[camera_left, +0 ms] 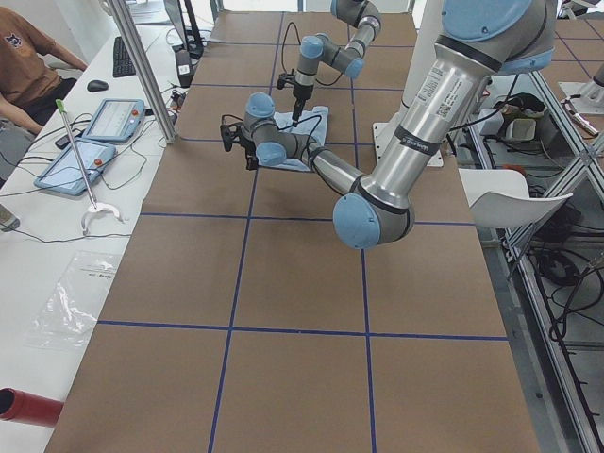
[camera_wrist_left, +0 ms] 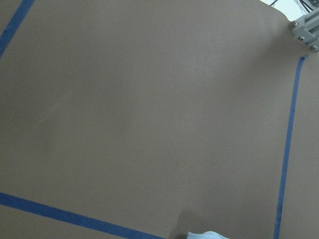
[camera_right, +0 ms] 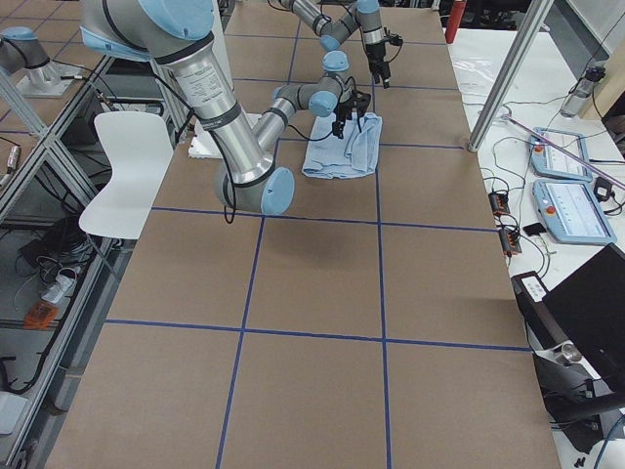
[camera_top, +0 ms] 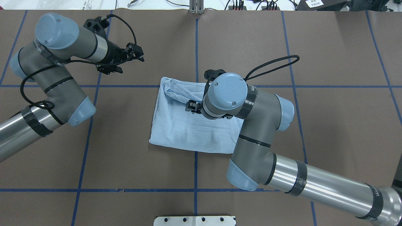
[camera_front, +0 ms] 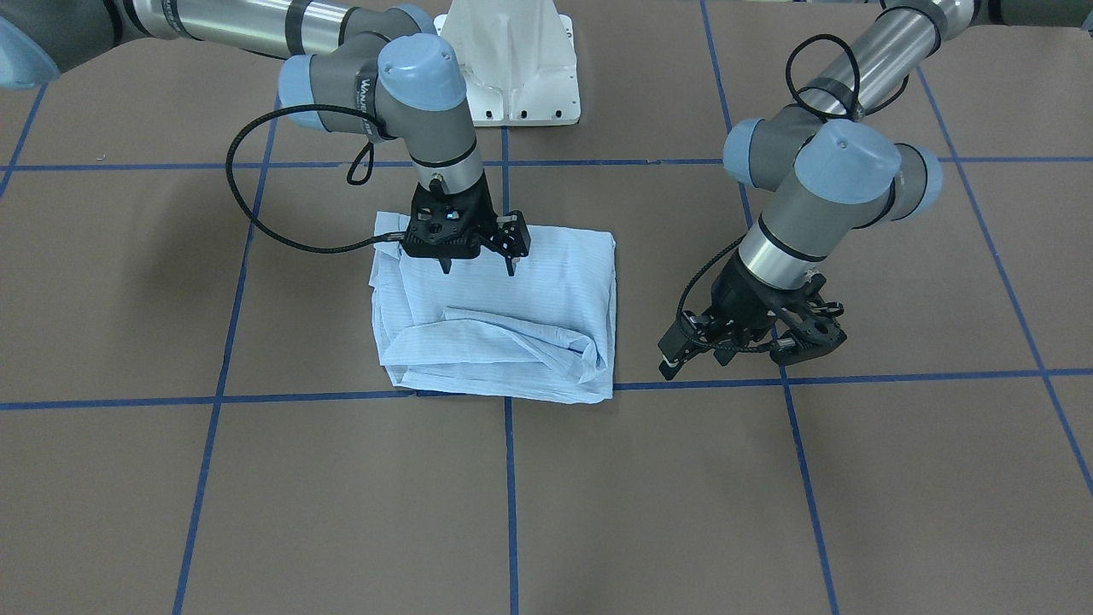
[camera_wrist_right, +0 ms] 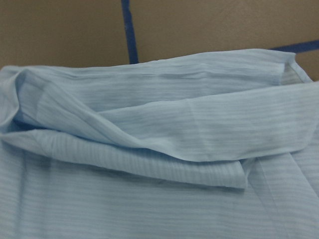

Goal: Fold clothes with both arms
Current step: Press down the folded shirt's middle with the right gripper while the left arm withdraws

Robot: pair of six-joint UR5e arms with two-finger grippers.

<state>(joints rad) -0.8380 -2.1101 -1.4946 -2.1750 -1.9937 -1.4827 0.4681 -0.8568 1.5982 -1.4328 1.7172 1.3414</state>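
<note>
light: bright, even, overhead; shadows: soft in shirt (camera_wrist_right: 149,149) folds; focus: sharp

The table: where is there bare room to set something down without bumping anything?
The strip of table past the blue tape line at the shirt's far edge is bare, as is the square on the robot's right of the shirt. The middle is crowded: the right fingers hover over the shirt, the left fingers hang beside it.

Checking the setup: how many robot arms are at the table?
2. The right arm reaches over the folded shirt, the right gripper above it. The left arm sits off to the shirt's side, the left gripper over bare table. None appears hidden.
</note>
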